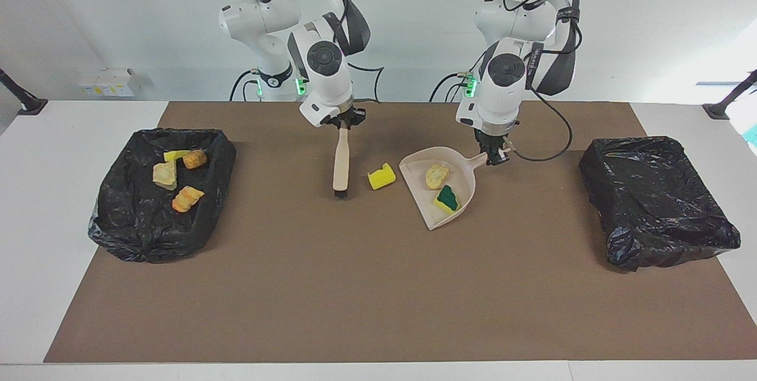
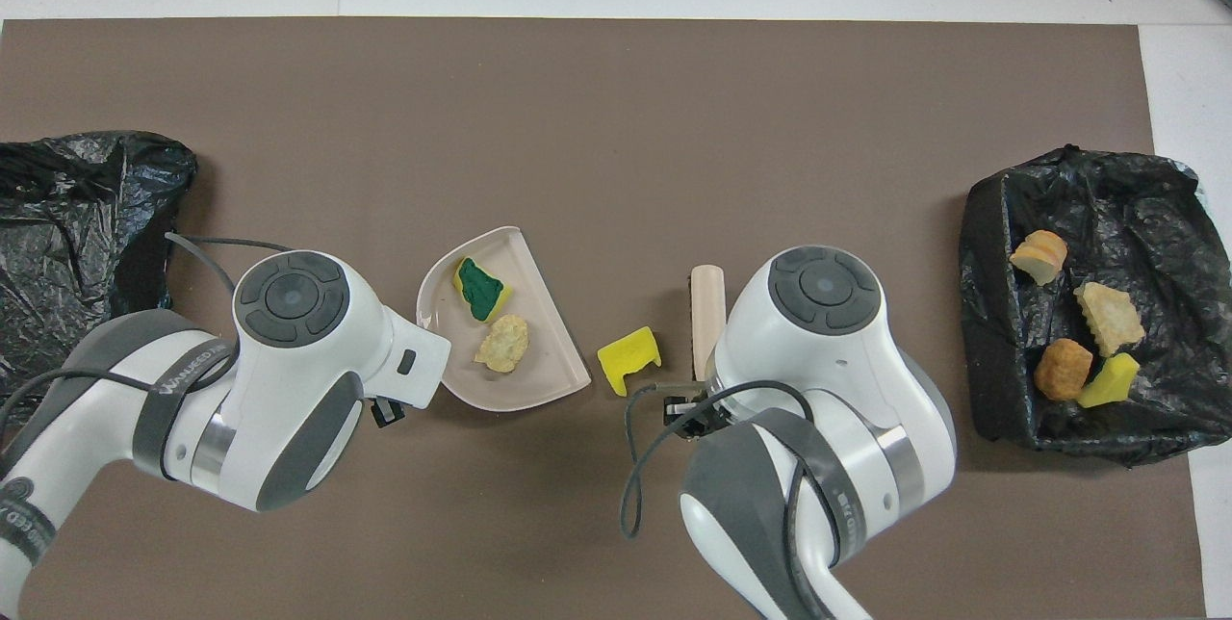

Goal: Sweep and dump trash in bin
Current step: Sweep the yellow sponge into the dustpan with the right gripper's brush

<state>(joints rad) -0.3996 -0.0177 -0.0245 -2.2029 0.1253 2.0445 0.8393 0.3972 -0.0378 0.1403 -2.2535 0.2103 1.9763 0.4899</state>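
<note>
Near the middle of the counter (image 1: 378, 286) sits the beige dustpan (image 1: 467, 171), resting on the brown mat with two bits of trash in it: a pale tan foam lump (image 1: 436, 176) and a yellow sponge bit with a green face (image 1: 447, 199). The left claw (image 1: 495, 158) is clamped on the dustpan's handle, at the end nearer the robots. In the overhead view the left arm's wrist covers that grip, so the facing view is the one to go by.

One more scrap, a plain yellow sponge piece (image 1: 381, 177), lies loose on the mat just beside the dustpan's open edge, toward the right arm's end. It sits between the dustpan and the brush (image 1: 340, 165). The right claw (image 1: 344, 125) is pinched onto the top of the brush handle, and the brush slants forward, away from the robots, with its black bristles at the mat, near the yellow piece but not touching it.

Four scraps are already in the black-lined bin (image 1: 118, 227) at the right arm's end: a yellow sponge bit (image 1: 175, 155), an orange lump (image 1: 194, 160), a tan lump (image 1: 165, 174) and another orange-ish lump (image 1: 187, 198). A second black-lined bin (image 1: 668, 239) sits at the left arm's end, and I can't see any scraps in it.
</note>
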